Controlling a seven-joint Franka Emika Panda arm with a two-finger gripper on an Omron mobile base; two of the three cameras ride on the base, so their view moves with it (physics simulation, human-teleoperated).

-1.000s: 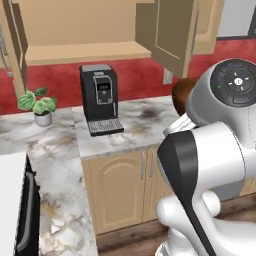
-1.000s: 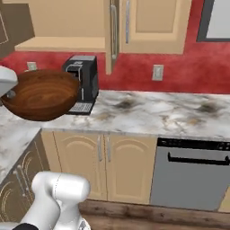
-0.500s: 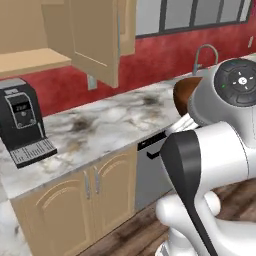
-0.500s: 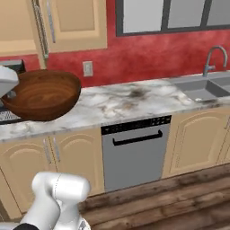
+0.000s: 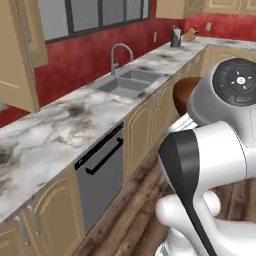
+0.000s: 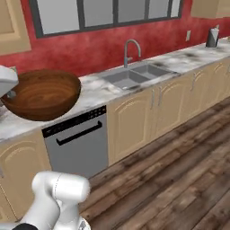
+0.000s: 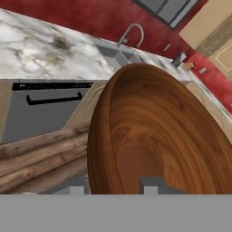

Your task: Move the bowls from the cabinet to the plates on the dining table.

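Bowl (image 5: 183, 94) peeked reddish-brown from behind the arm in the left base view, above the floor beside the counter (image 5: 60, 125). Right base view showed it (image 6: 42, 94) carried level, in front of the counter near the dishwasher (image 6: 78, 143). Hand view: gripper (image 7: 115, 185) clamped the bowl's rim (image 7: 97, 149), sink (image 7: 118, 56) beyond.
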